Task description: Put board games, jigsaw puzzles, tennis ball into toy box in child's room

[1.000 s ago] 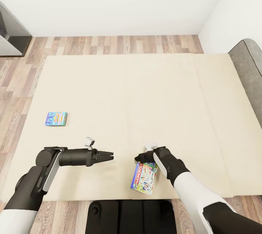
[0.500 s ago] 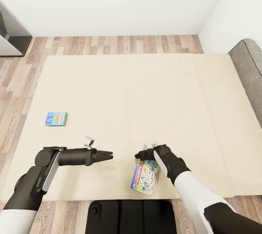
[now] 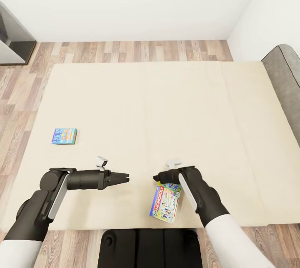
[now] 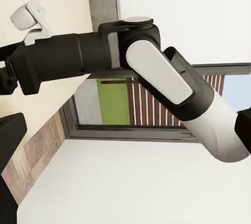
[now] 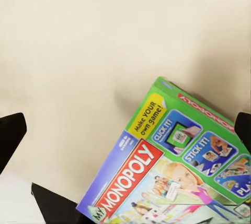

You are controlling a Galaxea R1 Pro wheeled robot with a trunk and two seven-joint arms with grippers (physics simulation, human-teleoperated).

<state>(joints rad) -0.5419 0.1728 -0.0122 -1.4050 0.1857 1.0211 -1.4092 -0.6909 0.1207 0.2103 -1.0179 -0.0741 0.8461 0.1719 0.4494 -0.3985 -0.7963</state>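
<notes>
Green-edged board game (image 3: pixel 165 203) lies flat on the bed (image 3: pixel 150 105); the open, empty right end effector (image 3: pixel 160 177) should straddle its far edge squarely, then close.

Beige mattress (image 3: pixel 166 109); on it, a green-edged Monopoly box (image 3: pixel 165 204) with red-and-white logo and a small blue cartoon-printed board game (image 3: pixel 64 136).

Plain white walls (image 3: pixel 125 1) meet wood-plank floor (image 3: pixel 125 51); a dark grey cabinet (image 3: pixel 12 38) stands against the wall's base.
</notes>
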